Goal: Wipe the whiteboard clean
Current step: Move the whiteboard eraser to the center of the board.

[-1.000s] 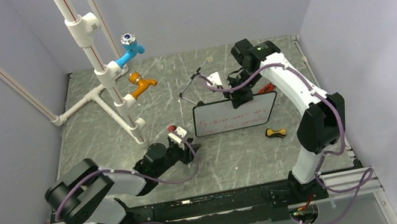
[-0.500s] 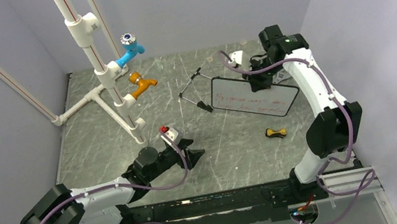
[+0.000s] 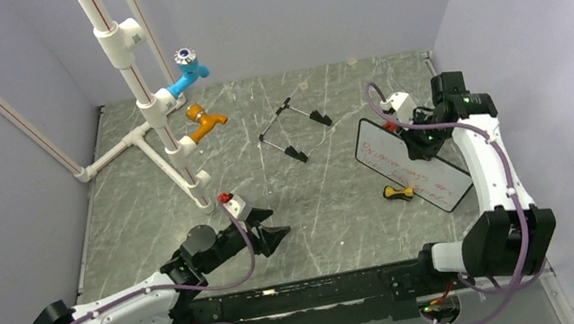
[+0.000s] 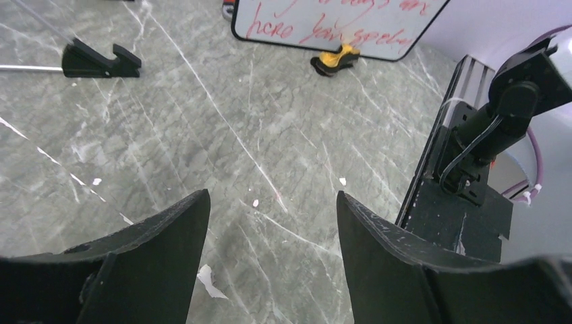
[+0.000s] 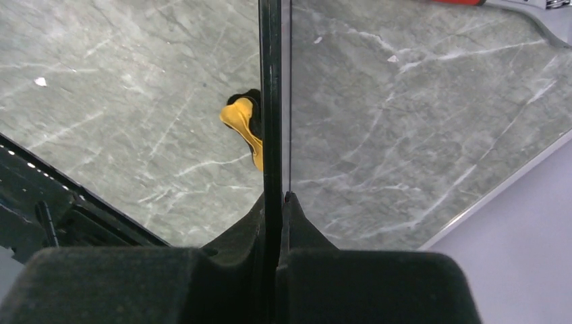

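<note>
Top external view puts the whiteboard [image 3: 407, 161] at the right side of the surface [image 3: 139, 195], slanted, its red handwriting facing up and left. The right tool [image 3: 419, 140] is pinching it at the upper edge. A yellow-and-black eraser [image 3: 398, 192] lies just beside the board's lower left edge. I cannot tell whether the board touches the surface.

Right wrist view shows what that one cannot: the board [image 5: 272, 101] seen edge-on as a thin dark line, the right tool [image 5: 275, 209] pressed against it from both sides, the eraser [image 5: 246, 125] partly behind it.

Left wrist view shows the left tool [image 4: 270, 202] spread wide with nothing between its 2 fingers [image 4: 168, 229]. It looks across bare stone at the writing on the board [image 4: 337, 20], the eraser [image 4: 335, 59] in front of it and a black foot of the wire easel [image 4: 101, 61].

Seen from above, the left tool [image 3: 270, 225] hangs low near the middle, and the wire easel [image 3: 294, 130] stands apart from the board. The surface is grey, white-veined and scratched. A white pipe stand [image 3: 132, 73] with 2 taps, blue [image 3: 189, 71] and orange [image 3: 206, 122], rises at the left. Pale lavender walls [image 3: 283, 4] close 3 sides.
</note>
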Controlling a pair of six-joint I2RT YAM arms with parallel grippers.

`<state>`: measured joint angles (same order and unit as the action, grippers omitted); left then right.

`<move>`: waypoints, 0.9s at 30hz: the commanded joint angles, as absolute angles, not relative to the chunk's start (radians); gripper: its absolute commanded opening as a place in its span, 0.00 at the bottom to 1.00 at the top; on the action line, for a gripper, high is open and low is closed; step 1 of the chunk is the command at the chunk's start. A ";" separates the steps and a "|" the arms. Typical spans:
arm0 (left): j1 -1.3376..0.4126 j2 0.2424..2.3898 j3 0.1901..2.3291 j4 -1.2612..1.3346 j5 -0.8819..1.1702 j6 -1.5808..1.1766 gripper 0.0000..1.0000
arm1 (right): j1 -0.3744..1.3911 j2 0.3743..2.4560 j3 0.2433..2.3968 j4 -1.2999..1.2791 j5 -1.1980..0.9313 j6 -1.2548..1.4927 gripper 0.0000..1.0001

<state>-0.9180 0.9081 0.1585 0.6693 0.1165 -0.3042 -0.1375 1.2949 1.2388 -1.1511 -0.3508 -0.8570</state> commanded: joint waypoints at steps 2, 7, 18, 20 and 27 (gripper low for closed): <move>-0.922 0.782 0.129 0.627 0.070 -0.321 0.74 | -0.127 1.200 1.159 -1.061 -0.470 -0.701 0.00; -0.923 0.722 0.109 0.620 0.080 -0.336 0.75 | -0.049 1.206 1.128 -0.965 -0.541 -0.550 0.00; -1.085 1.027 0.166 0.832 0.239 -0.032 0.75 | 0.285 1.439 1.289 -0.921 -0.666 -0.366 0.00; -1.125 1.108 0.202 0.828 0.209 0.066 0.75 | 0.290 1.431 1.308 -0.911 -0.643 -0.371 0.00; -1.158 1.394 0.386 0.807 0.262 0.366 0.77 | 0.240 1.356 1.301 -0.927 -0.601 -0.511 0.00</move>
<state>-1.1496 1.2892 0.2844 0.7563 0.2062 0.1383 0.2749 1.4277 1.2579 -0.9356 -0.5766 -0.4309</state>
